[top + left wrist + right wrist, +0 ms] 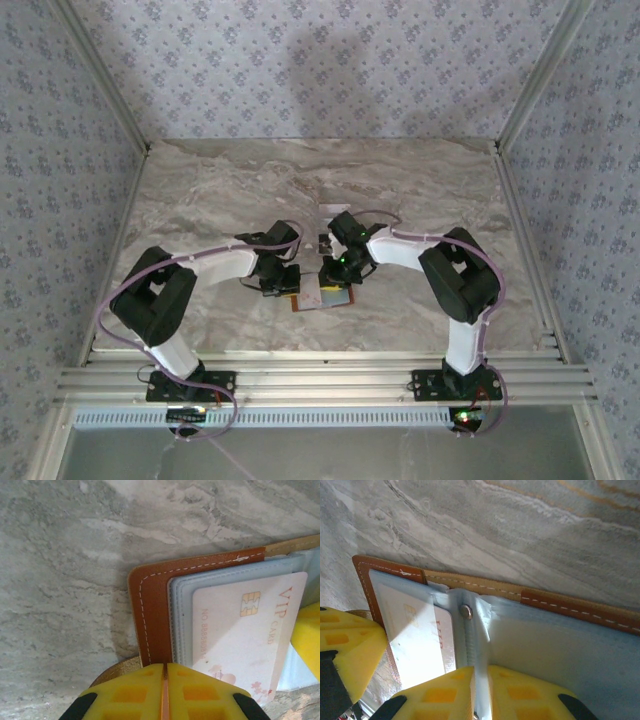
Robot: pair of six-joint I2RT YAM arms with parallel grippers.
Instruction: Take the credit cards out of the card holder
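The grey marbled stone desk (200, 190) carries the orange-brown leather bifold card holder (150, 615), which lies open near the middle between both arms. A pale VIP credit card (240, 630) with a gold chip lies among its grey-blue sleeves. The yellow left fingers (130, 697) pinch the leather edge. The yellow right fingers (520, 695) are opening around the central sleeve fold.
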